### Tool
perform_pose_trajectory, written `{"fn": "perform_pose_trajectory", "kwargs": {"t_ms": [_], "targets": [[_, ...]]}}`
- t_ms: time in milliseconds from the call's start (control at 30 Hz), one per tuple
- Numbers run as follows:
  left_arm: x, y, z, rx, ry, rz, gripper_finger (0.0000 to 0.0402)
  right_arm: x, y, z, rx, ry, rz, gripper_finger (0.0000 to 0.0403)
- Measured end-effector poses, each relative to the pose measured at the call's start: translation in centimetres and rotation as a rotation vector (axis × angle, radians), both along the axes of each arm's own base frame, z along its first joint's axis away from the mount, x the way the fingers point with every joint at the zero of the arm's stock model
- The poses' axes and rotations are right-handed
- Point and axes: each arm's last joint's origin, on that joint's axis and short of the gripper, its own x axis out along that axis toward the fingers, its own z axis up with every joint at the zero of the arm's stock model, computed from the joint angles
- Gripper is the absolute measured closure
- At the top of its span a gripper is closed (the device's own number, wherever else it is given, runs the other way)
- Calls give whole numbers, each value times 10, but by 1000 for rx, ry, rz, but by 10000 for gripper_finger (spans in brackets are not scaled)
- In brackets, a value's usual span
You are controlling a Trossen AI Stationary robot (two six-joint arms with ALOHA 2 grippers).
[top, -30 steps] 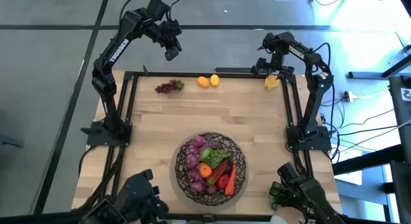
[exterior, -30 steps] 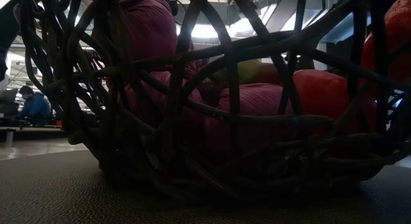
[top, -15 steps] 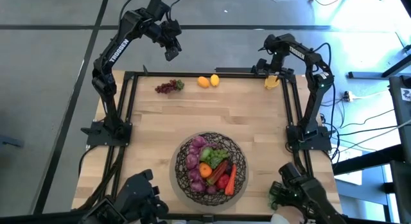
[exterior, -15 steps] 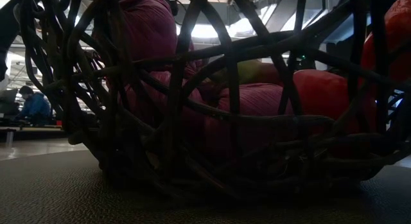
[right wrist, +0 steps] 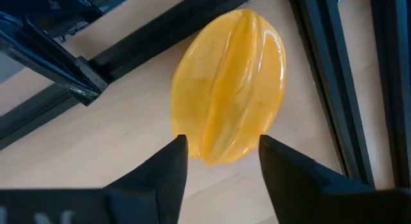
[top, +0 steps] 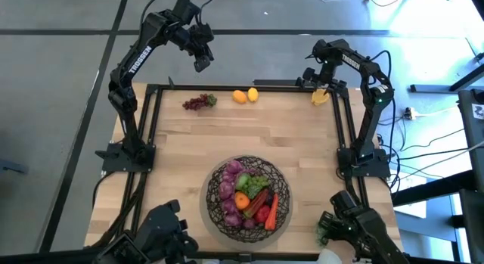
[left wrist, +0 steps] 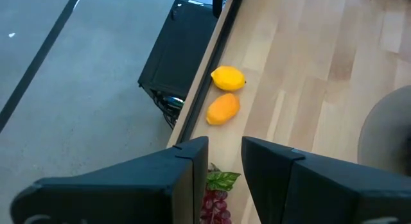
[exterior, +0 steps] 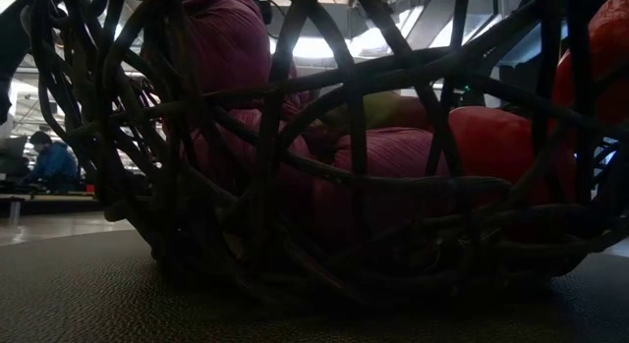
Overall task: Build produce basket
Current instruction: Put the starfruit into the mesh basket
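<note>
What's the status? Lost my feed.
Right pincer open, above yellow fruit at far right corner. Left pincer raised past far edge, empty. Basket part filled. Nothing blocking.

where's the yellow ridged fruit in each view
High view: yellow ridged fruit at the table's far right corner, under the right gripper.
Low view: not in it.
Left wrist view: not in it.
Right wrist view: fills the centre, beyond the fingers.
Shared landmark: black table frame.
</note>
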Motion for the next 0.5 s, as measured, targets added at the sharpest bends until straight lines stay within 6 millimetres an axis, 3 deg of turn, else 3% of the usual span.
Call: {"fn": "perform_pose_trajectory", "kwargs": {"t_ms": [167,500], "targets": [[0,0,0,0,1,0,317,0,-1,0,-9,-1,-25,249],[0,0,0,0,1,0,317,5,0,8,11,-40,5,251]]}}
